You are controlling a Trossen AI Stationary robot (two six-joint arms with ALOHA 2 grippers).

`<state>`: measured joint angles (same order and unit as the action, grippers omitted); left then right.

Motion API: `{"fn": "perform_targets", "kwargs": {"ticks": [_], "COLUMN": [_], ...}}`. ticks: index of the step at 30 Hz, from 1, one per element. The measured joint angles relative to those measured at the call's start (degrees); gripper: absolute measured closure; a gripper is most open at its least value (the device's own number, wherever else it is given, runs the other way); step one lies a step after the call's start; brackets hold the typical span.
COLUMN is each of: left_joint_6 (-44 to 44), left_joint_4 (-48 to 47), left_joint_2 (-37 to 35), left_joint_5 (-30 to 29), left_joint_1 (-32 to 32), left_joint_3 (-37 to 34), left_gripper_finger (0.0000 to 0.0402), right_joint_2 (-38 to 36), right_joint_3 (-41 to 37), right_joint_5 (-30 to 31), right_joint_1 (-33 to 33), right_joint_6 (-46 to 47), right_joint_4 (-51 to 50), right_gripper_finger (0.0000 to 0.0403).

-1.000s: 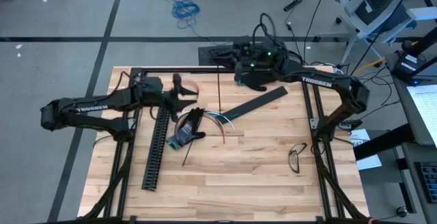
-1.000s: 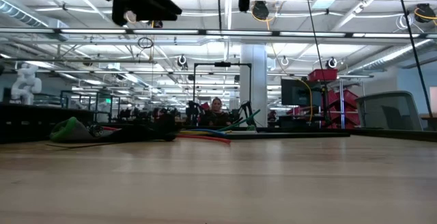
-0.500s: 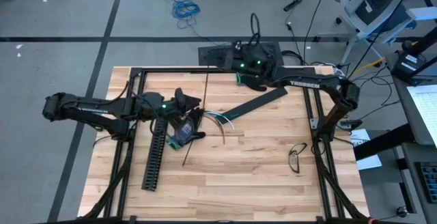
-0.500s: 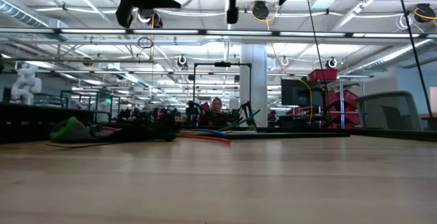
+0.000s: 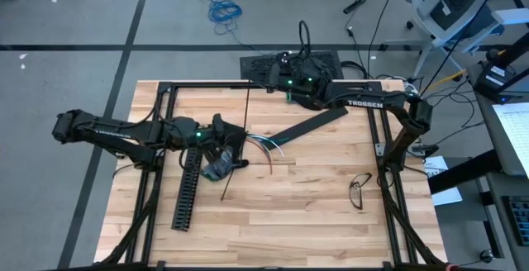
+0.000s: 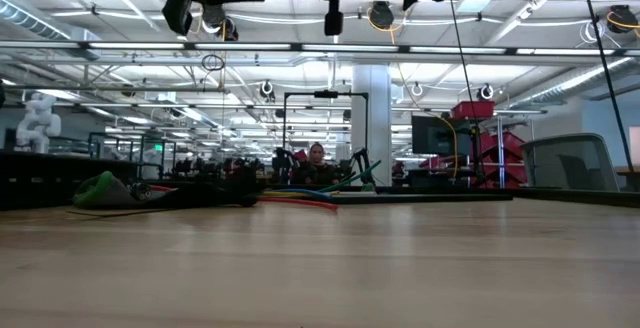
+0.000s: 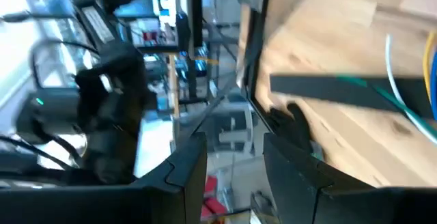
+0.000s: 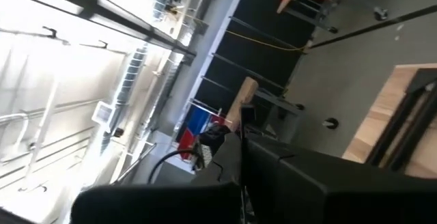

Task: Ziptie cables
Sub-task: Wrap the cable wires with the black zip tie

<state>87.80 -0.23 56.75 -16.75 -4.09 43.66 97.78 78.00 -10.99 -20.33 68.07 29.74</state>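
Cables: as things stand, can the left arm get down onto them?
Probably yes. The left gripper hangs well above the cables with its fingers apart and empty; nothing lies between. The slotted channel sits beside them, not over them.

Worktop (image 5: 314, 221): we record a pale wooden plank surface edged by a black frame, carrying five lots. Toward its left side we list a long black slotted channel (image 5: 187, 190) lying lengthwise, and just beside its upper end the cables (image 5: 248, 145), a loose bundle of white, red, blue, green and dark wires with a thin dark strip (image 5: 229, 184) slanting out below it. Near the middle we note a flat black bar (image 5: 307, 125) set diagonally, its lower end close to the wire tips, and well apart near the right edge a pair of glasses (image 5: 359, 190).
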Motion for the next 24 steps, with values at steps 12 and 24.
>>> {"fn": "perform_targets", "kwargs": {"ticks": [12,24], "left_joint_6": [-0.3,-0.5], "left_joint_4": [1.0,1.0], "left_joint_2": [0.0,0.0], "left_joint_5": [-8.6,-2.8], "left_joint_1": [-2.1,-2.1], "left_joint_3": [0.0,0.0], "left_gripper_finger": [0.0259,0.0259], "right_joint_2": [-0.1,-0.2], "right_joint_3": [0.0,0.0], "right_joint_5": [0.4,0.1], "right_joint_1": [-0.2,0.6], "right_joint_6": [-6.8,-5.8], "right_joint_4": [-1.3,1.0], "right_gripper_finger": [0.0403,0.0403]}}
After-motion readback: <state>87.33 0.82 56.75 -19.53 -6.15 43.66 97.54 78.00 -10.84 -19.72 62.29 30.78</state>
